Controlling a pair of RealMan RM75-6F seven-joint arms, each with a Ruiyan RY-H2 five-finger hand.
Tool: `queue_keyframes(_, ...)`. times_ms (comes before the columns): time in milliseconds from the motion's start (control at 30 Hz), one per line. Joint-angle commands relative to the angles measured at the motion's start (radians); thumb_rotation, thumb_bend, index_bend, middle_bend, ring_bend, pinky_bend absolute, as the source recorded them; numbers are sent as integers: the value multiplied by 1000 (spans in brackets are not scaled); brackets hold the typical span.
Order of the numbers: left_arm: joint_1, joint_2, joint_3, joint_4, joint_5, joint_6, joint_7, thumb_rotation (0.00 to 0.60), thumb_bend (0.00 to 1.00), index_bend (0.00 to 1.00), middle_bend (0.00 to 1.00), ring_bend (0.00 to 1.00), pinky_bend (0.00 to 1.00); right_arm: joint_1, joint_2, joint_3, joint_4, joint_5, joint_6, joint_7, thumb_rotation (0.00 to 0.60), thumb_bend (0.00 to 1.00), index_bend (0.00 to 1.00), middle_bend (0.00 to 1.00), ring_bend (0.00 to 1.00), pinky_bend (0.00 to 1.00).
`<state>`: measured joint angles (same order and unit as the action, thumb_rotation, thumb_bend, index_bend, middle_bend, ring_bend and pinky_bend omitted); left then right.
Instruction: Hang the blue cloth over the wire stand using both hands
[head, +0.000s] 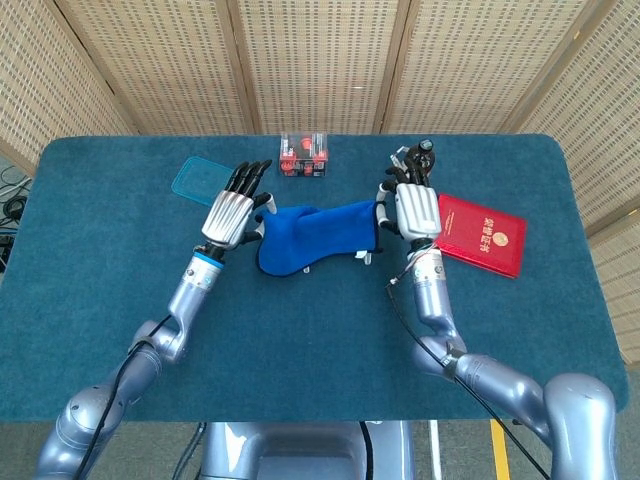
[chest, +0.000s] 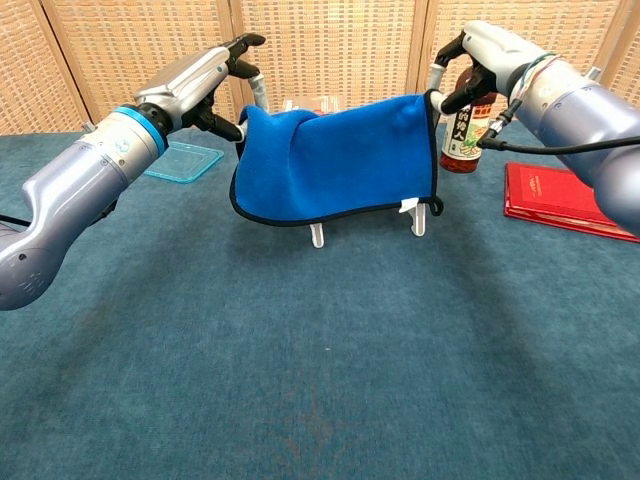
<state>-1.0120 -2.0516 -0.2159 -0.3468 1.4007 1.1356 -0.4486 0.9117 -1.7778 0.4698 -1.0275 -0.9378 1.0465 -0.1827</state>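
Centrally, on a teal felt-like table covering (chest: 320, 380), a blue cloth (chest: 335, 155) of soft fleecy fabric with dark piped edging is draped over a wire stand (chest: 415, 215), of which only the white feet show below the hem. The cloth's upper left corner is pinched by the left hand (chest: 205, 85), silver-backed with black, partly white-tipped fingers. The upper right corner is pinched by the right hand (chest: 480, 60), of the same make, its fingers curled in.

Behind the right hand, an upright dark bottle (chest: 460, 135) with a printed label is set. A flat red booklet (head: 478, 233) with a gold emblem lies on the covering to the right. A translucent blue rectangular lid (head: 202, 180) lies to the rear left. A clear box (head: 303, 155) with red contents stands at the rear centre.
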Motion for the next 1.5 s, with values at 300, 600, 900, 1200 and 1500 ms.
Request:
queue_keyframes(300, 6, 17, 3, -24, -1, -19, 17, 600, 347, 51, 0, 0, 0, -17, 51, -10, -77, 19, -45, -12, 600, 260, 73, 1, 0, 84)
queue_keyframes(600, 23, 45, 8, -60, 2, -15, 23, 600, 139, 0, 0, 0, 0, -30, 66, -15, -110, 30, -23, -43, 600, 260, 72, 0, 0, 84)
queue_keyframes(900, 74, 117, 7, -159, -5, 21, 75, 600, 1, 0, 0, 0, 0, -69, 116, -39, -190, 34, 22, -101, 600, 260, 72, 0, 0, 84)
queue_keyframes(1200, 160, 243, 28, -359, 4, 71, 153, 600, 0, 0, 0, 0, 0, -143, 188, -93, -299, -7, 91, -130, 600, 260, 72, 0, 0, 84)
queue_keyframes(1500, 262, 386, 46, -543, 2, 131, 232, 600, 0, 0, 0, 0, 0, -228, 271, -132, -376, -60, 151, -97, 600, 260, 72, 0, 0, 84)
